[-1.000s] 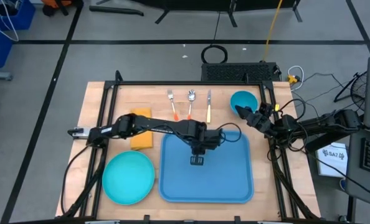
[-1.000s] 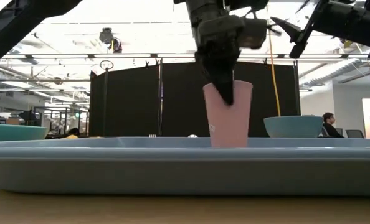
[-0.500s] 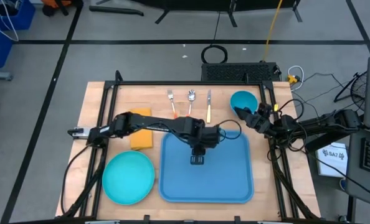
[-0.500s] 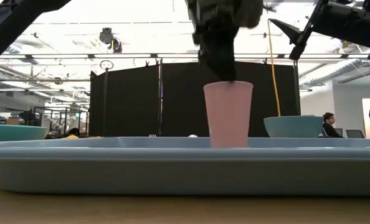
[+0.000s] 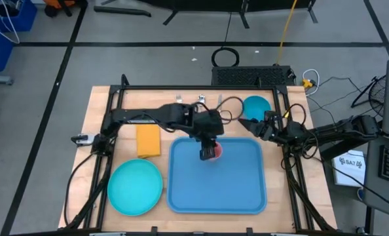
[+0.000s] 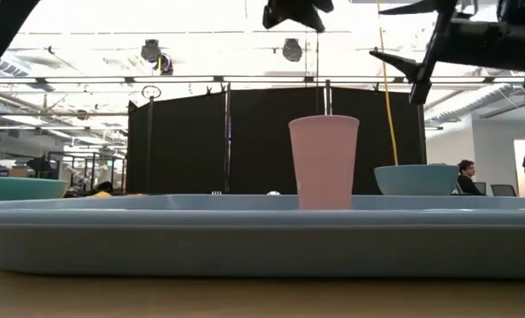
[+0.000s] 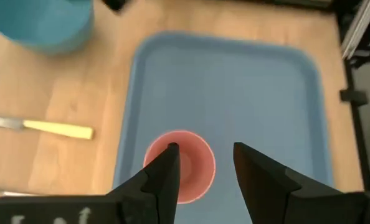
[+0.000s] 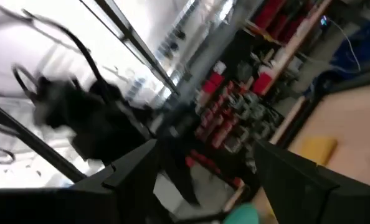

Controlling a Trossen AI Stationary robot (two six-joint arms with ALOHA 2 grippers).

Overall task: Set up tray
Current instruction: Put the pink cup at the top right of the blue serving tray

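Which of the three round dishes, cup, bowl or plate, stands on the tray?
The pink cup stands upright on the blue tray. The teal bowl and the teal plate rest on the wooden table instead.

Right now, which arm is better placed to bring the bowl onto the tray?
Probably the right: its gripper hangs open beside the bowl, near the tray edge. The left gripper is above the cup.
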